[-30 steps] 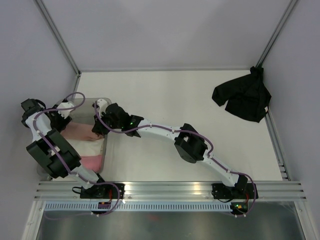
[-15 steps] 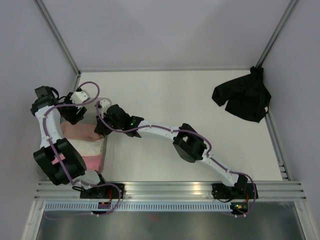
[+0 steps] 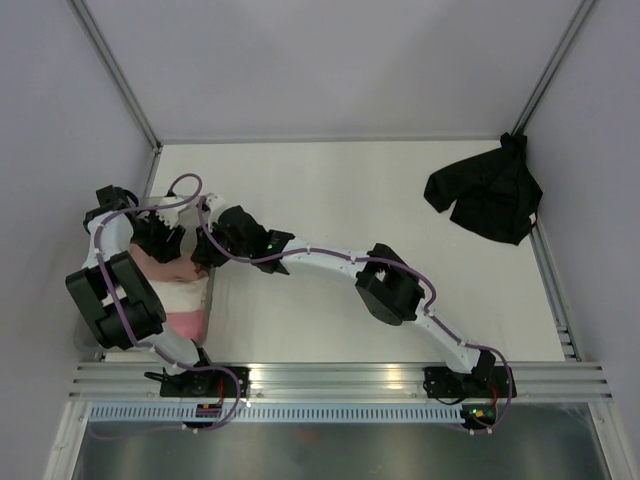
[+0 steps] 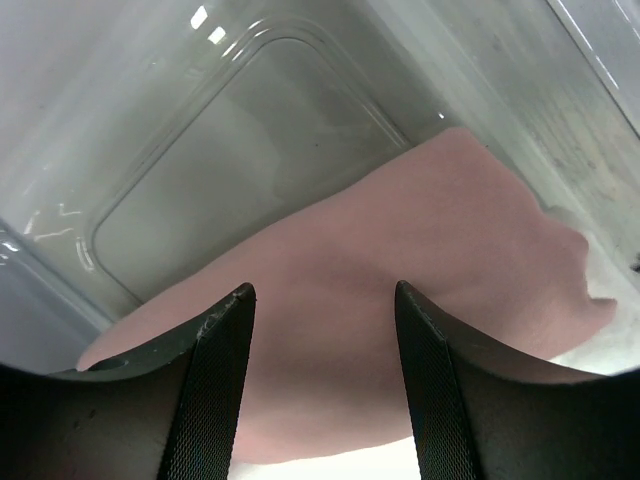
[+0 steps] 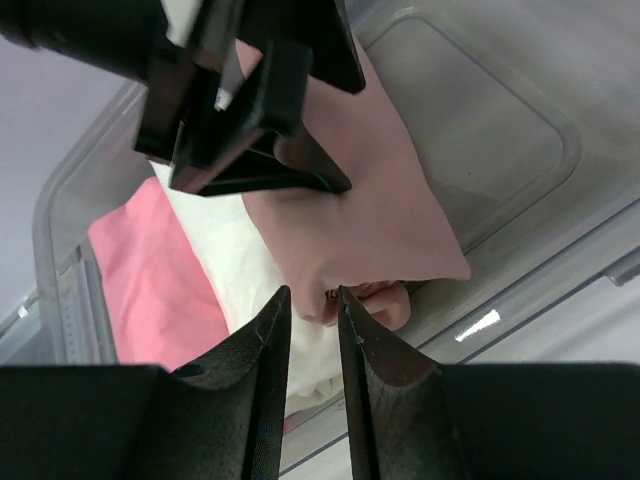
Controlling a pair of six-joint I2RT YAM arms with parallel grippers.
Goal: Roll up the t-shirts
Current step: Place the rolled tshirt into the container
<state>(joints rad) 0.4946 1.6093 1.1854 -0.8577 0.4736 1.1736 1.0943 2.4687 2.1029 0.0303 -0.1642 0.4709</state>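
salmon tee (image 4: 420, 260) lies in bin (image 4: 200, 130), prob soft+light+floppy so pinch a hem edge; l gripper (image 4: 322, 295) wide open over it, empty, r gripper (image 5: 311, 292) near-shut at its edge, grip unclear.

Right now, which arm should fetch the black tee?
Right, probably. The black tee lies far right, on that arm's base side; the left gripper hangs open over the salmon tee in the bin at far left.

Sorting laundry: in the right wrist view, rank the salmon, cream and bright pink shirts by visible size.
1. salmon shirt, largest.
2. cream shirt and bright pink shirt: these look alike and both are partly hidden, so unranked.
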